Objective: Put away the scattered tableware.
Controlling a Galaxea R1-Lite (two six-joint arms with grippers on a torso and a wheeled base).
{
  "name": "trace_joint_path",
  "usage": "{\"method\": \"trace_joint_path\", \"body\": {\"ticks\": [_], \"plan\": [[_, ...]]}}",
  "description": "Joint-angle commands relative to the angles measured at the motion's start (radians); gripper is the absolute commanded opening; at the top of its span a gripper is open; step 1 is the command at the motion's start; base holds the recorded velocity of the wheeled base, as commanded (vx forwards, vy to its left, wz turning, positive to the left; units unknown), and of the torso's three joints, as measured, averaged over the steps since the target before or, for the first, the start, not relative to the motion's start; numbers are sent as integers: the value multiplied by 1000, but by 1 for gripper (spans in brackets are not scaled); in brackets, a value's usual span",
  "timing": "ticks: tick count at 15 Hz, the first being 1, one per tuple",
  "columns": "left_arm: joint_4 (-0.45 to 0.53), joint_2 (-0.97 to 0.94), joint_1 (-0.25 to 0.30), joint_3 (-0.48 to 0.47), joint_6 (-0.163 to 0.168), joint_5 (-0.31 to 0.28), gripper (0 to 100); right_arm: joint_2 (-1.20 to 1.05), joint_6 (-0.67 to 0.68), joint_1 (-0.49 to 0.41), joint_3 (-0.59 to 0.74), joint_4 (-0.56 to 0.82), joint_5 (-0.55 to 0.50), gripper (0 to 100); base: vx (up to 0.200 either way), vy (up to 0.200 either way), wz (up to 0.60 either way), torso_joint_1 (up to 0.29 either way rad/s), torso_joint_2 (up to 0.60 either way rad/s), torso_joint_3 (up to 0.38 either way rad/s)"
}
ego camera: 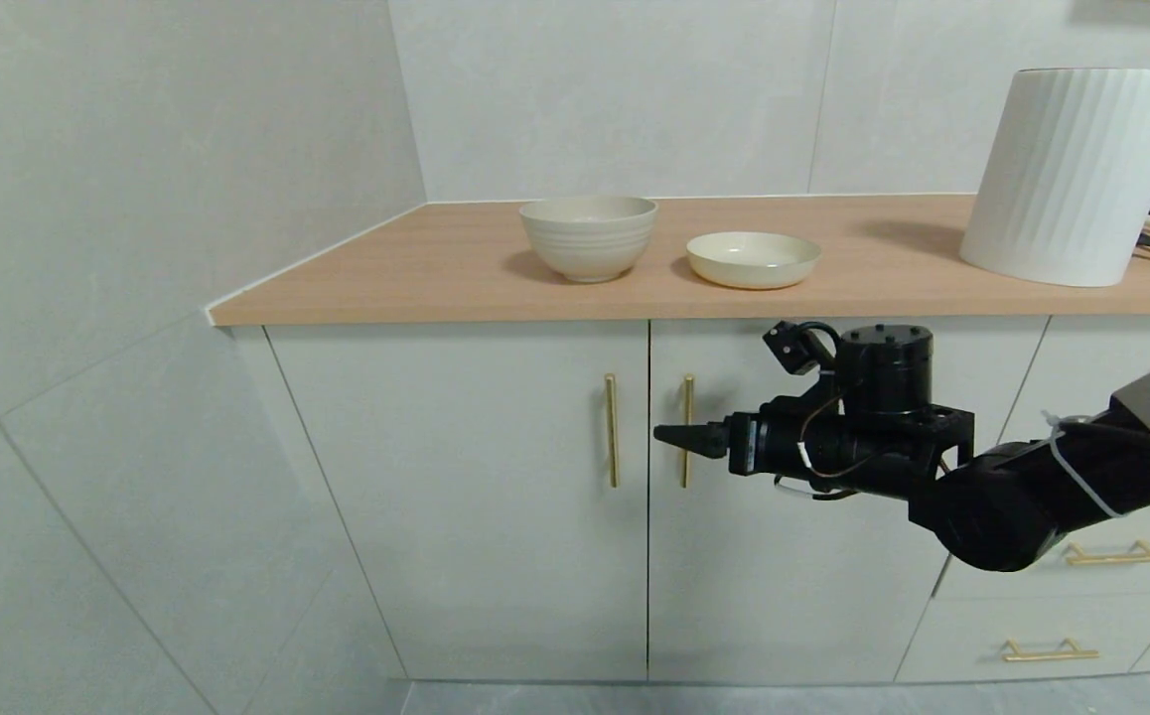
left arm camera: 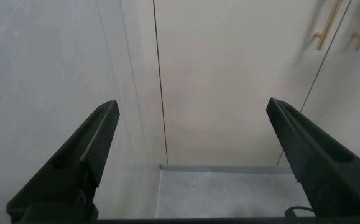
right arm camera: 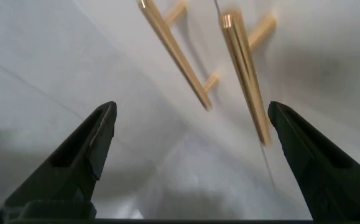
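Right, left gripper (left arm camera: 192, 107): released, fingers spread wide, nothing between them, facing a pale cabinet front (left arm camera: 229, 81) low down by the grey floor (left arm camera: 217, 193). Tableware sits on the light wooden countertop (ego camera: 416, 268): a beige ribbed ceramic bowl (ego camera: 588, 236), upright, with a shallow cream round dish (ego camera: 754, 259) just beside it, not touching. Below, two white cabinet doors (ego camera: 476, 497) are closed, with a pair of vertical gold bar handles (ego camera: 612, 430) either side of the seam. Right gripper (ego camera: 674, 435) is level with those handles, tip close to the nearer one, claw spread and holding nothing; contact cannot be told. Far right on the counter: a tall white ribbed cylinder (ego camera: 1077, 174).
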Motion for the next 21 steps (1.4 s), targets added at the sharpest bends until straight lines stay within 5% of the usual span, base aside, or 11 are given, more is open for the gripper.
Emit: {"method": "trace_joint_path", "body": {"ticks": [1, 5, 21], "plan": [[0, 0, 0, 0, 0, 1, 100, 23, 45, 8, -1, -34, 0, 100, 0, 0, 0, 0, 0, 0], [0, 0, 0, 0, 0, 1, 100, 75, 66, 28, -15, -129, -57, 100, 0, 0, 0, 0, 0, 0], [0, 0, 0, 0, 0, 1, 100, 94, 111, 76, -12, -135, -63, 100, 0, 0, 0, 0, 0, 0]]}}
